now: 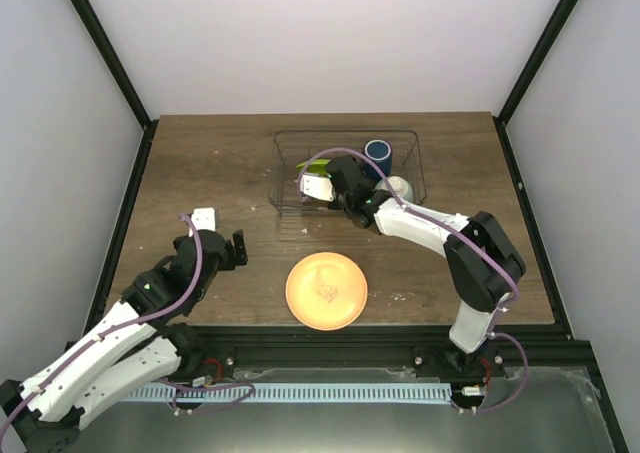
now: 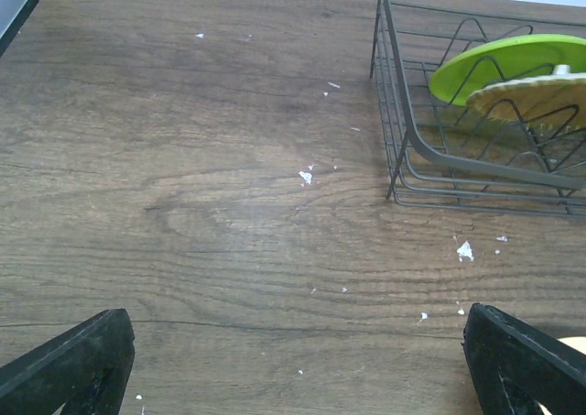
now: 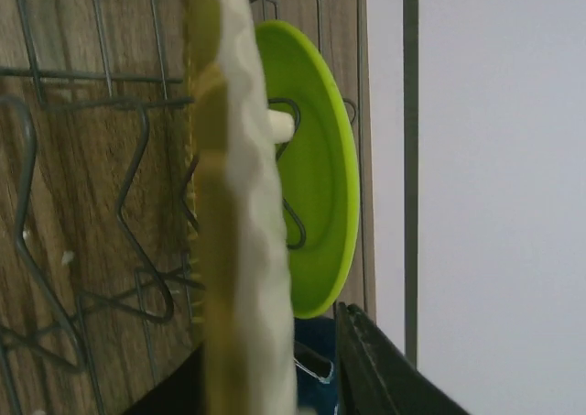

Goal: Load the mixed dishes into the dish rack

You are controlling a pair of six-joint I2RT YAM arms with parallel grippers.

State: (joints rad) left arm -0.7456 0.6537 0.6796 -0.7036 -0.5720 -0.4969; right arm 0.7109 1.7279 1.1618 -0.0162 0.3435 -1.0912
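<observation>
1. Wood-grain worktop (image 1: pixel 200 173) carries the dish rack (image 1: pixel 340 145) at its far side. An orange plate (image 1: pixel 326 290) lies flat near the front, outside the rack.
2. Between the opening fingers of the right end effector (image 1: pixel 320 186) is a tan woven plate (image 3: pixel 240 213), standing on edge inside the rack, just beside the lime-green plate (image 3: pixel 320 186).
3. If its rim is not seated between wires, it could tip against the lime-green plate or slide flat.
4. Empty and spread wide, the left end effector (image 1: pixel 222 233) hovers over the worktop, well apart from the rack.

No lettering or number can be read anywhere. The round orange plate (image 1: pixel 326 290) on the brown wooden table (image 1: pixel 220 173) bears a faint central mark (too small to decipher).
</observation>
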